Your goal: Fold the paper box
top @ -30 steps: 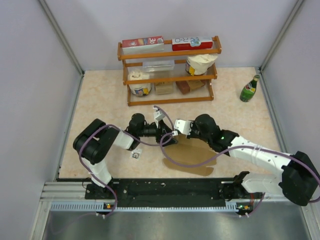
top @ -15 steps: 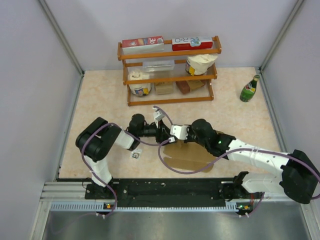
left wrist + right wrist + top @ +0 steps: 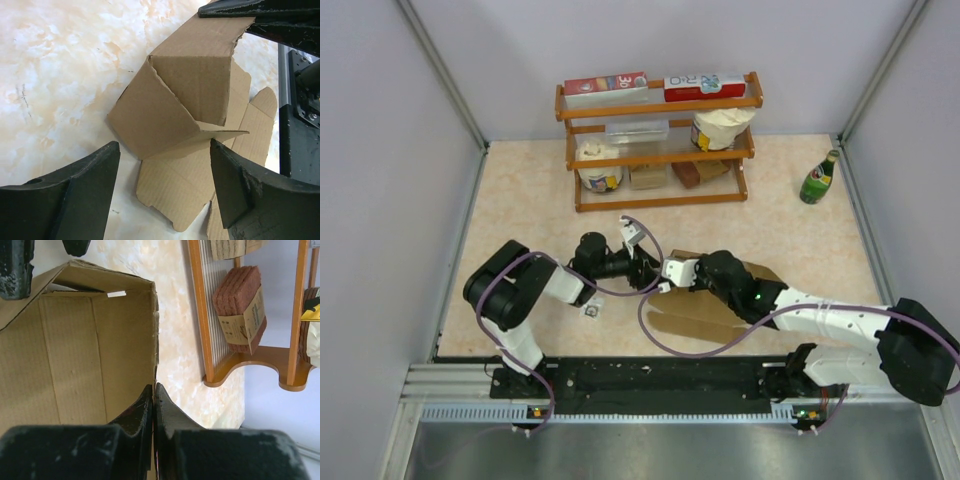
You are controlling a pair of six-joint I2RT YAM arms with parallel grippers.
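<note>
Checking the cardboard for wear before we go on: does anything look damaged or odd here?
Yes: on the paper box, the raised wall's edge beyond the right gripper, which pinches it, looks ragged and frayed, perhaps slightly torn. Nothing else stands out.

walls [image 3: 380,200]: pale lilac | table [image 3: 520,210]: beige marble | wood shelf [image 3: 660,150] at back

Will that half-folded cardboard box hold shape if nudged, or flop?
Likely light: the cardboard box is thin corrugated sheet. Flaps look unlocked, so a push may unfold it. The right gripper pinching one wall probably steadies it.
</note>
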